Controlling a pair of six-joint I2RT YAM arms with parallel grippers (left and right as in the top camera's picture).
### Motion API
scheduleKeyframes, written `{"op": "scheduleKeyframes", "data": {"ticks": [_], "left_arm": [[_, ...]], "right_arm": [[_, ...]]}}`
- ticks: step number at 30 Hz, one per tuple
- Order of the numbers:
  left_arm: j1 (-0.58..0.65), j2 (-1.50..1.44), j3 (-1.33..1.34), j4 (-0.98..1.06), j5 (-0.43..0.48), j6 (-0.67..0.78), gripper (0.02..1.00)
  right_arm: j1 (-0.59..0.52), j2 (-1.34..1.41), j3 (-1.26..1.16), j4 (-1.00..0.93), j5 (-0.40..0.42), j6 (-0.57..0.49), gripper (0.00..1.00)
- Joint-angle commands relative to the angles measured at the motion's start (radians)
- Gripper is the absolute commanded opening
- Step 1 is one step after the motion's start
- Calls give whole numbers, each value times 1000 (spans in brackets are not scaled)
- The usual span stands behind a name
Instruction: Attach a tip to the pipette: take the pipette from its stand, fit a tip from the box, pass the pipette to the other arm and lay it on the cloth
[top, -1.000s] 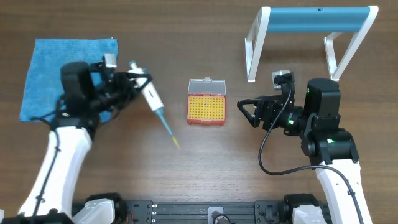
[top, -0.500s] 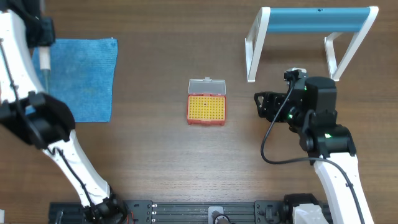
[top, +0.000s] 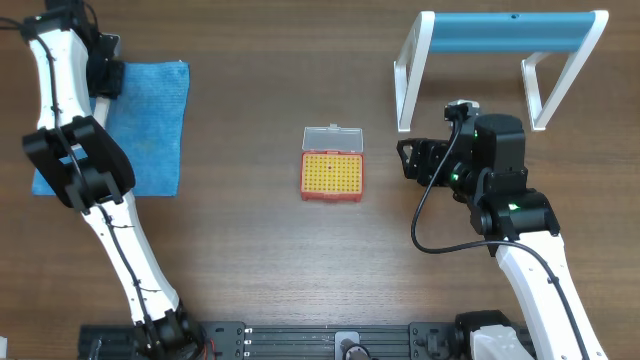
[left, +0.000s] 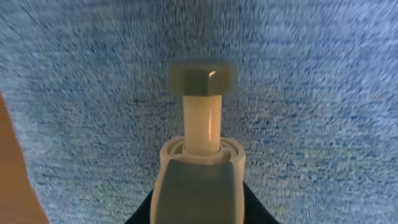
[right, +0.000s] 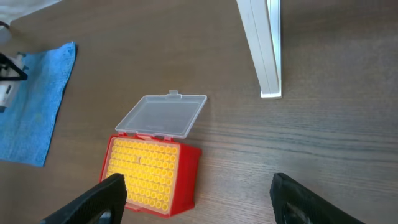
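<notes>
The pipette (left: 202, 134) fills the left wrist view: a grey plunger knob on a white stem rising from its grey head, with blue cloth (left: 311, 93) close behind it. My left gripper (top: 103, 70) is shut on the pipette over the far left part of the cloth (top: 150, 110); the arm hides the pipette's tip end from above. My right gripper (top: 405, 160) stands open with nothing in it, right of the red tip box (top: 332, 170). In the right wrist view the box (right: 152, 171) shows its yellow rack and its clear lid folded back.
The white and blue pipette stand (top: 500, 35) is at the back right, with one of its legs (right: 264, 50) just beyond my right gripper. Bare wooden table lies between the cloth and the tip box.
My left arm has swung from the table's middle to the far left back, carrying the pipette over the cloth. My right gripper has drawn back slightly and turned towards the box.
</notes>
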Motion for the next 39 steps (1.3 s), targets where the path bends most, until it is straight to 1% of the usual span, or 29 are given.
{"op": "scheduleKeyframes", "data": {"ticks": [1,5,8,25,26,27,28,31,33,37,39], "left_arm": [[-15,10,12,38,97,-2,25],[-14,20,11,47,97,-11,25],[-14,37,11,40,103,-56,27],[-13,57,11,21,104,-63,31],[-14,57,11,21,104,-64,75],[-14,54,11,9,104,-64,531],[-14,48,15,-10,103,-64,969],[-14,0,55,-83,42,-64,969],[-14,-54,82,-101,40,-64,972],[-16,-283,110,-149,40,-64,972],[-16,-395,110,-191,40,-96,972]], "right_arm": [[4,7,4,12,16,14,761],[4,7,4,12,16,14,759],[4,7,4,13,16,15,759],[4,7,4,15,16,27,759],[4,7,4,15,15,26,761],[4,7,4,15,15,27,772],[4,7,4,15,15,27,761],[4,7,4,15,16,26,759],[4,7,4,15,16,26,761],[4,7,4,15,17,25,761],[4,7,4,15,79,24,761]]}}
